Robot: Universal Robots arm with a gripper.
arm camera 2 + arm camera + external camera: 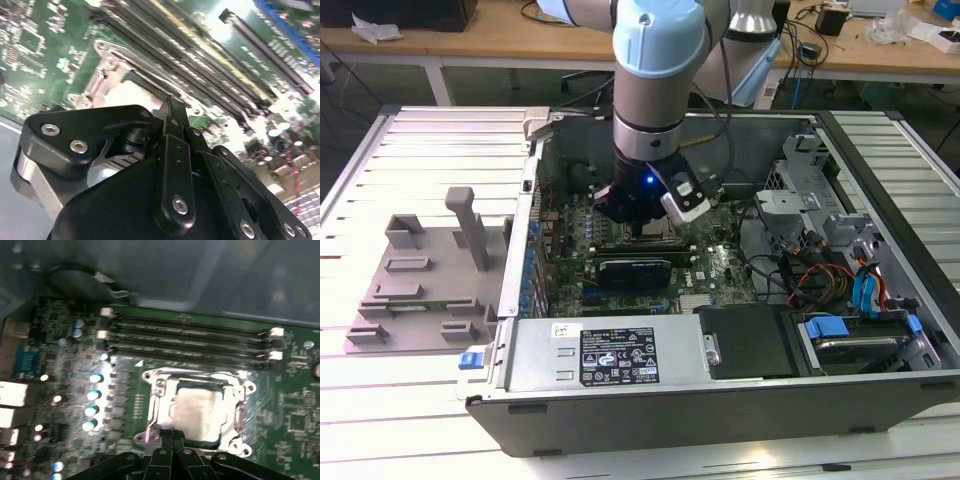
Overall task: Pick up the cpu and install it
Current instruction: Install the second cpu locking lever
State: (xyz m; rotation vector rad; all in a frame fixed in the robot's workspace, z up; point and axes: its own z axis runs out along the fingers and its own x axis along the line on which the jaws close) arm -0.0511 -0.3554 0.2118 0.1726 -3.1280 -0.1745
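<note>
In the first wrist view the cpu [197, 410], a flat square chip with a dull, pale top, lies inside the metal-framed socket [159, 390] on the green motherboard. My gripper [172, 432] is at the chip's near edge, its black fingertips [166, 432] pressed together with no gap. The second wrist view has the same fingertips [172, 107] meeting over the pale cpu [135, 92] and the socket frame [105, 75]. In the exterior view my gripper [645, 225] reaches down into the open computer case [720, 410], and the arm hides the socket.
Memory slots [190, 337] run along one side of the socket. A grey plastic holder tray [420, 270] sits on the slatted table at the exterior view's left. Inside the case are a black card [635, 270], a power supply [620, 350], cables and a drive cage [820, 200].
</note>
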